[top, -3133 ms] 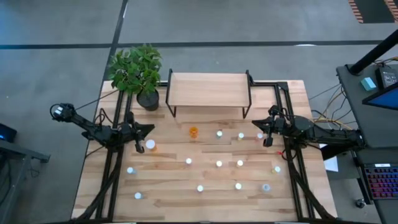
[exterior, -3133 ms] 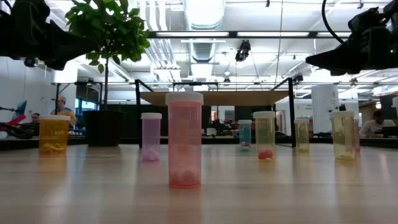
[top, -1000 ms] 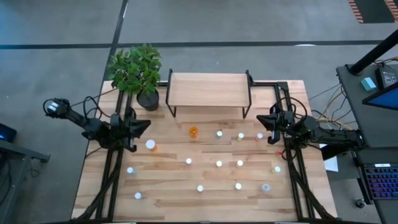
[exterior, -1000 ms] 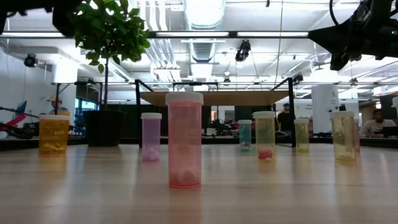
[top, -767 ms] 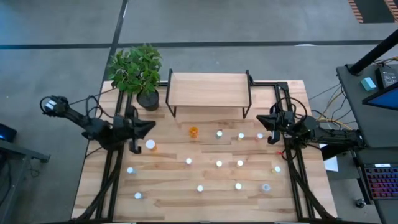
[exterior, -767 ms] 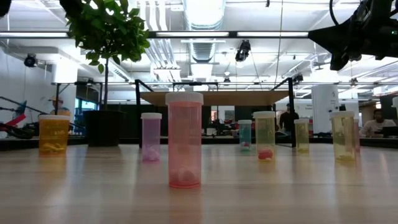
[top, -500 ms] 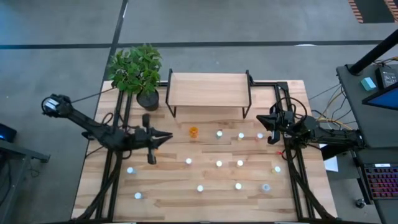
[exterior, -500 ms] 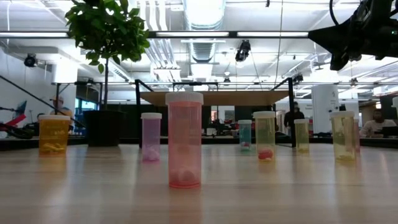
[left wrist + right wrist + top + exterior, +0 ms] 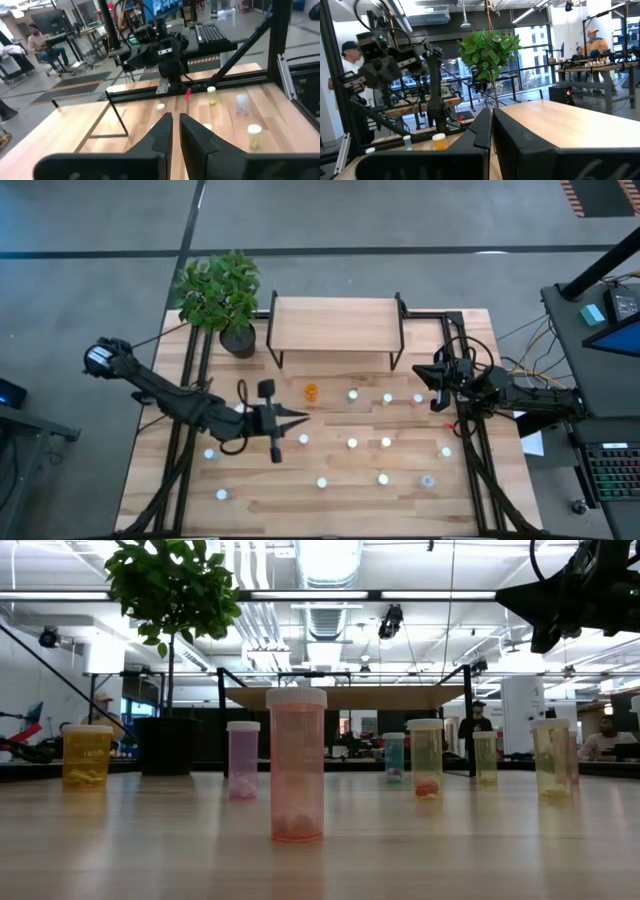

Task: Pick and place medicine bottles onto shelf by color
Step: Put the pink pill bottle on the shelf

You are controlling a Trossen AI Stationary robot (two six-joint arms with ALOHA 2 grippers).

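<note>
A: From above, the medicine bottles (image 9: 352, 443) are only pale cap dots; apart from the orange one (image 9: 311, 391), can you tell their colours?

B: No, too small. At bench height the shelf (image 9: 345, 697) shows behind the pink bottle (image 9: 296, 764), and its legs are seen among the others.

A: And the left hand (image 9: 297, 418)?

B: It doesn't show at bench height at all. The right hand (image 9: 545, 637) is cut by that picture's edge, so only a dark mass appears.

A: In the right wrist view?

B: The plant (image 9: 488, 50) has its pot hidden behind the shelf top.
</note>
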